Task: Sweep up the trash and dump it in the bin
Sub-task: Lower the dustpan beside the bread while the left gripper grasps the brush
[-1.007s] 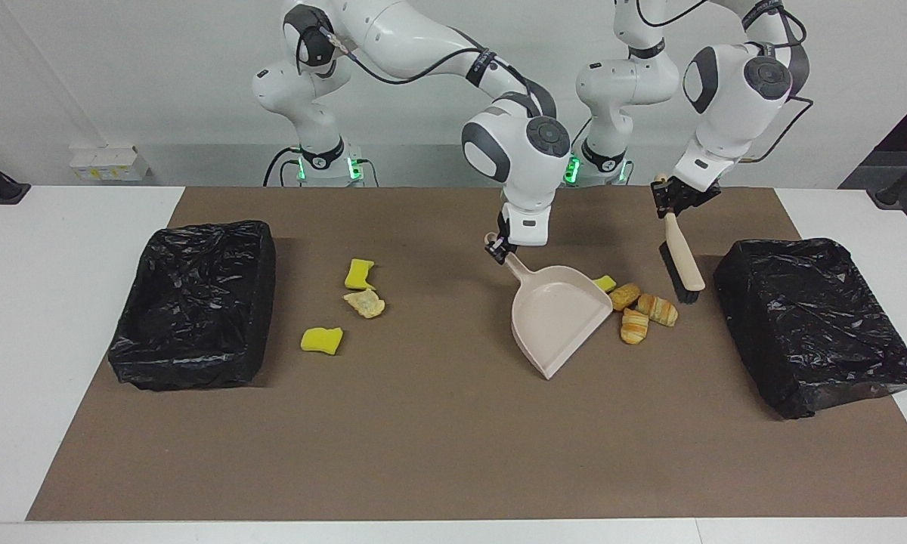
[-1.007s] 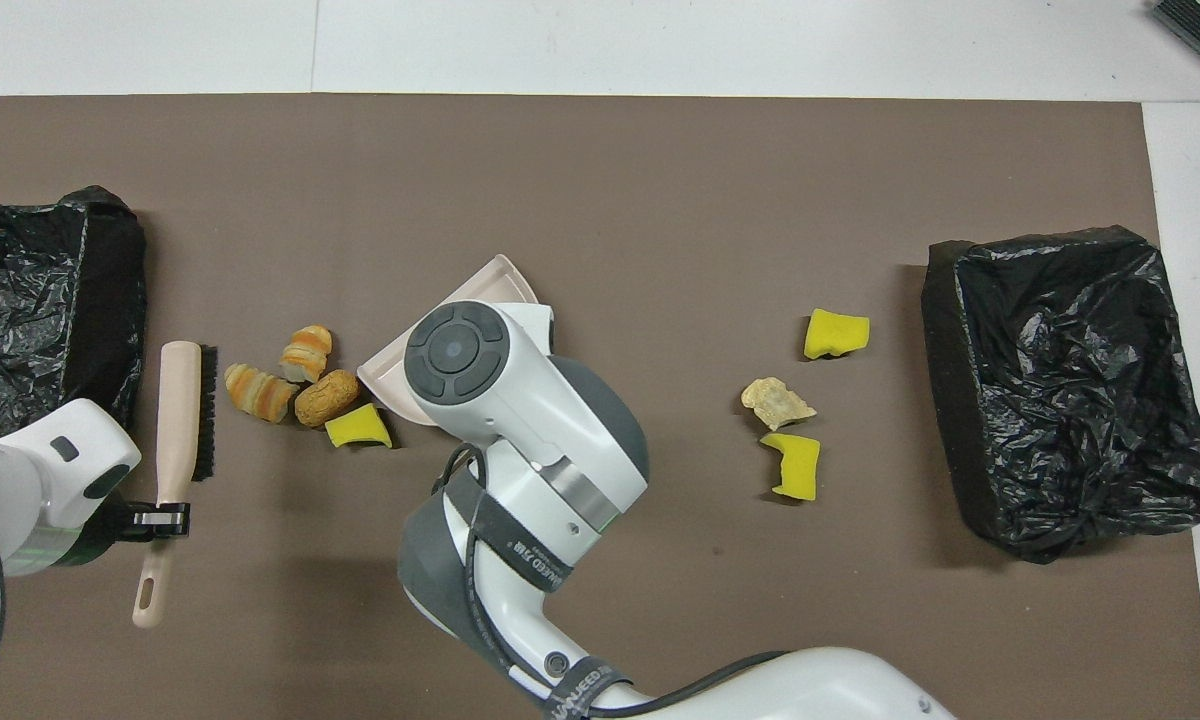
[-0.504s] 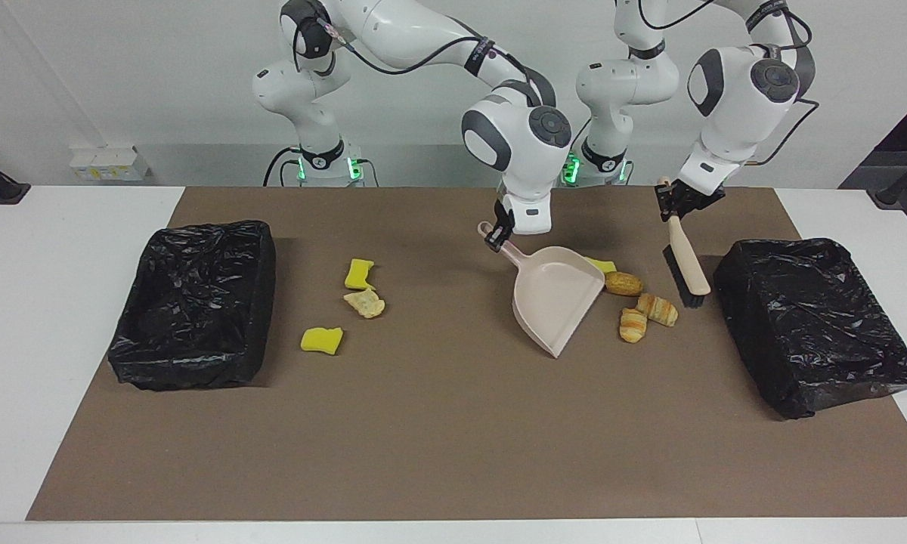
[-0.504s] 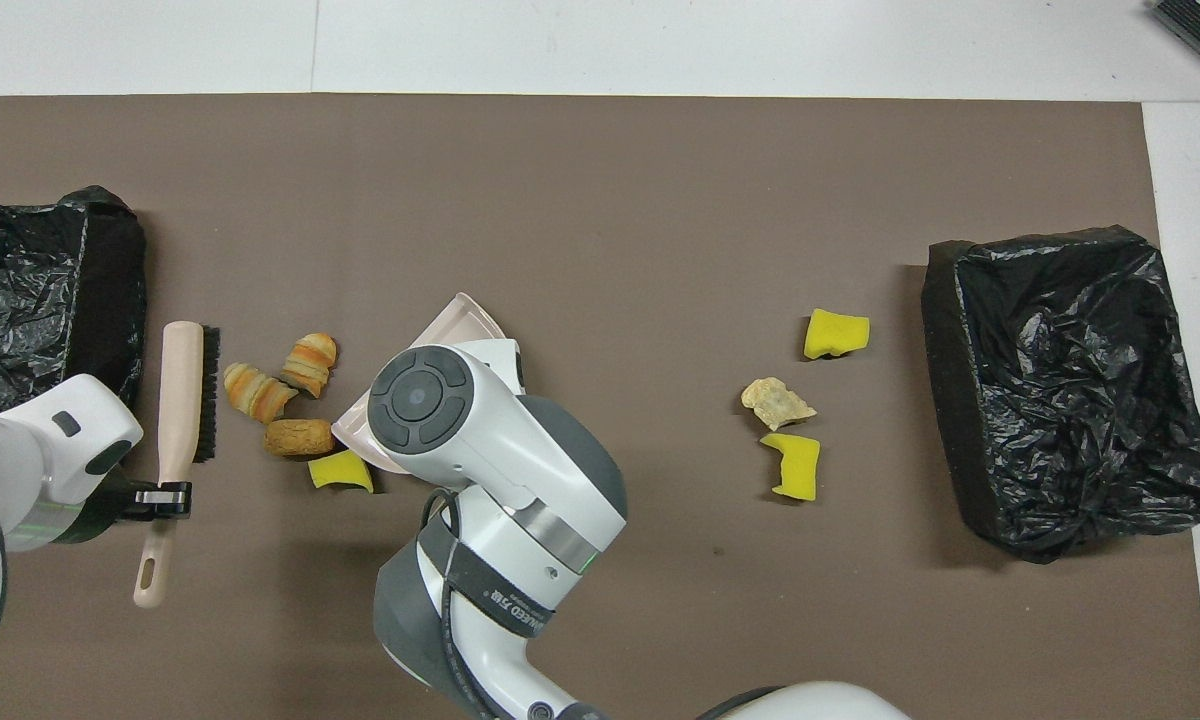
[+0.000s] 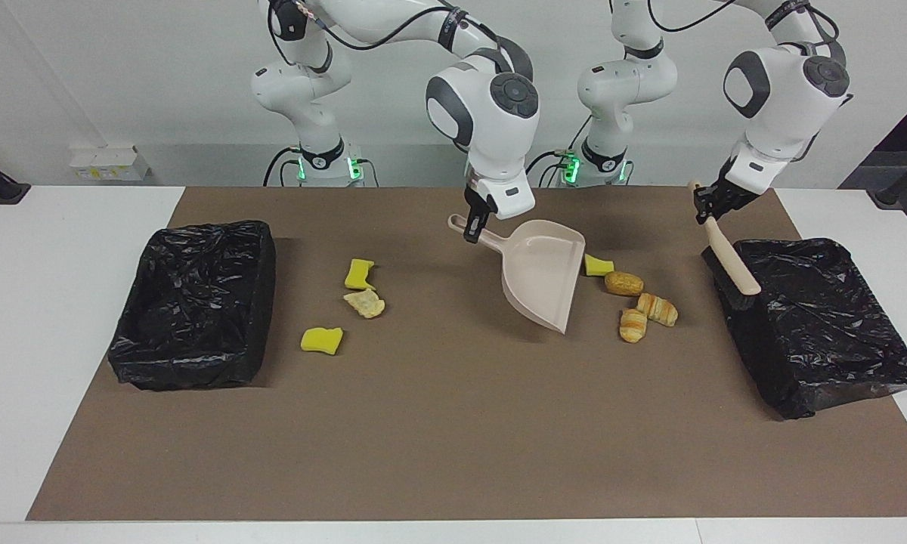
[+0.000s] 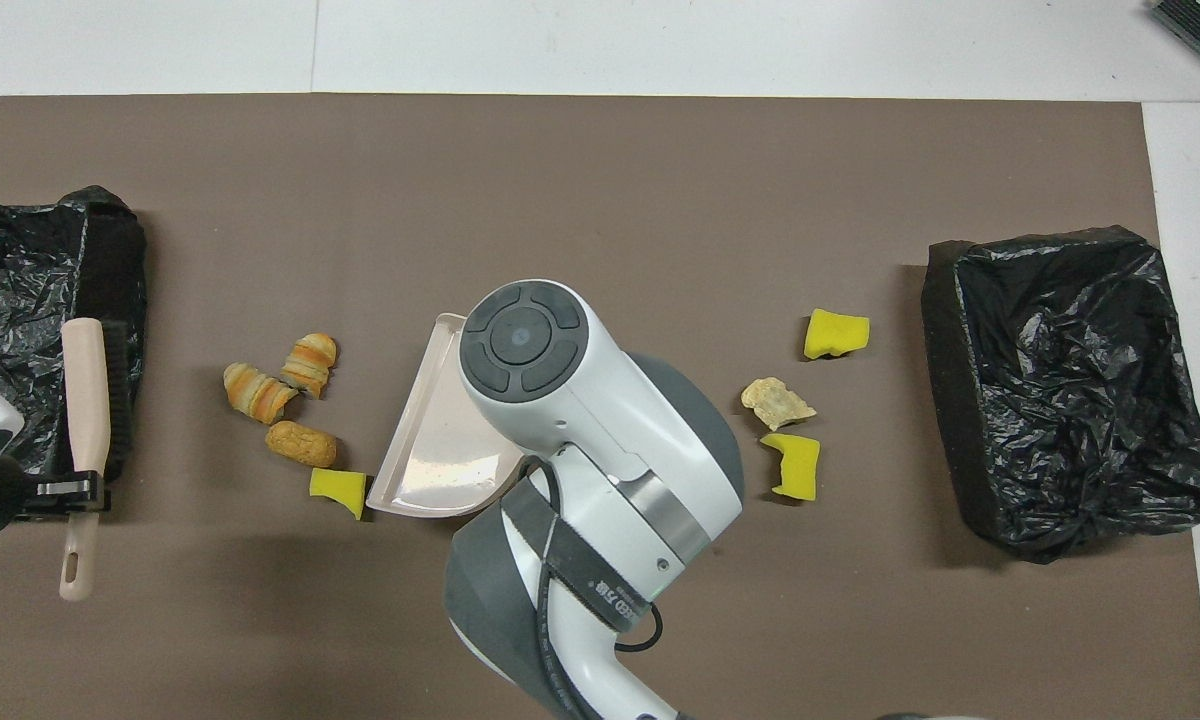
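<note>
Right gripper (image 5: pixel 475 221) — clamped on dustpan (image 5: pixel 540 282) handle, pan raised, empty. Left gripper (image 5: pixel 707 204) — clamped on brush (image 5: pixel 732 266) over the bin (image 5: pixel 816 325). Trash (image 5: pixel 635 298) cluster lies on the mat between them; three scraps nearer the right arm's end.

robot lab: two white arms (image 5: pixel 491 113) bolted by bare wall, brown mat (image 5: pixel 438 423) on white table (image 5: pixel 45 302).
</note>
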Robot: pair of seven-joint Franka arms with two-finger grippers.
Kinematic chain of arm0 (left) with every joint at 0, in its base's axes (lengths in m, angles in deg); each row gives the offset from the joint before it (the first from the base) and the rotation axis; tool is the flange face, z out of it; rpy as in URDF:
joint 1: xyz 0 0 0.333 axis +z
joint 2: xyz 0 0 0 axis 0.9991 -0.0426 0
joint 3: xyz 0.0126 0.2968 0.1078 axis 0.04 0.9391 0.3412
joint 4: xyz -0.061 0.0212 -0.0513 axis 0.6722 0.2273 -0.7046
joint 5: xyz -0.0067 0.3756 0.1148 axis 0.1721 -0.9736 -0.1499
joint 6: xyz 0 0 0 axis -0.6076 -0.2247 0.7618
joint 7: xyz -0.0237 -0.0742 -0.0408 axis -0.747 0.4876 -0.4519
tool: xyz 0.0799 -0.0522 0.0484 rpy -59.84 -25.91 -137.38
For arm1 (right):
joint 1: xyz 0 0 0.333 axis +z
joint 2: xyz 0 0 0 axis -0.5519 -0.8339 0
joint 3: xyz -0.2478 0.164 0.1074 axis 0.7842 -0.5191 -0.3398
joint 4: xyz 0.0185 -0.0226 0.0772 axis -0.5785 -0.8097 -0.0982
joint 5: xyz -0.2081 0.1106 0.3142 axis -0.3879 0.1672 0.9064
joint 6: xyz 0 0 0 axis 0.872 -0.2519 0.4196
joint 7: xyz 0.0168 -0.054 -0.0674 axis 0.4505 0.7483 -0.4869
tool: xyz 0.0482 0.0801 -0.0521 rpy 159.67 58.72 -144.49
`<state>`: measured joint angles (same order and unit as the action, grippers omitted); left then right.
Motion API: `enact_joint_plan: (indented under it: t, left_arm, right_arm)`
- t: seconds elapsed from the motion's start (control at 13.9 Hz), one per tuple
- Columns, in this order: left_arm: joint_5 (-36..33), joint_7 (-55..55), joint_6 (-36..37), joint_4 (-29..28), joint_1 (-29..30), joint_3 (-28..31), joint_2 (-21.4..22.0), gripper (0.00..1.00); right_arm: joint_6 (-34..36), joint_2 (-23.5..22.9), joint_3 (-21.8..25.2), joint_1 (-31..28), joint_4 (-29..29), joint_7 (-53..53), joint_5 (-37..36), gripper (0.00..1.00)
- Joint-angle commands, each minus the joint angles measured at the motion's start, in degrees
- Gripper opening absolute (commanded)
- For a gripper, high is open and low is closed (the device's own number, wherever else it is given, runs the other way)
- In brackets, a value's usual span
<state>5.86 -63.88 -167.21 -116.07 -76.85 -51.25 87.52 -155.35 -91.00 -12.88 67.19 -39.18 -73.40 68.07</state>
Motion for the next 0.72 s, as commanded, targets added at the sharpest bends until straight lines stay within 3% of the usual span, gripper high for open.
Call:
enact_joint_plan:
  t: [0.0,0.22,0.43,0.65]
  left_arm:
    - [-0.4,0.9,-0.5,0.5,-0.5,-1.3,-1.6,0.00]
    - [-0.3,3.5,-1.1,-3.9,-4.1,-1.5,-1.4,0.00]
    - [-0.3,10.7,-10.8,-7.7,-7.5,-1.5,-4.4,0.00]
    - [-0.3,12.2,-11.8,-8.9,-7.7,-1.5,-5.7,0.00]
  right_arm:
    - [-3.6,4.8,-0.5,-0.5,-9.3,-3.5,-0.2,0.00]
    - [-6.3,6.4,-0.5,2.1,-15.4,-1.8,-3.3,0.00]
    - [-6.6,6.5,-0.5,3.8,-15.9,-0.3,-7.3,0.00]
    - [-7.7,6.0,-0.5,4.5,-15.8,0.9,-8.8,0.00]
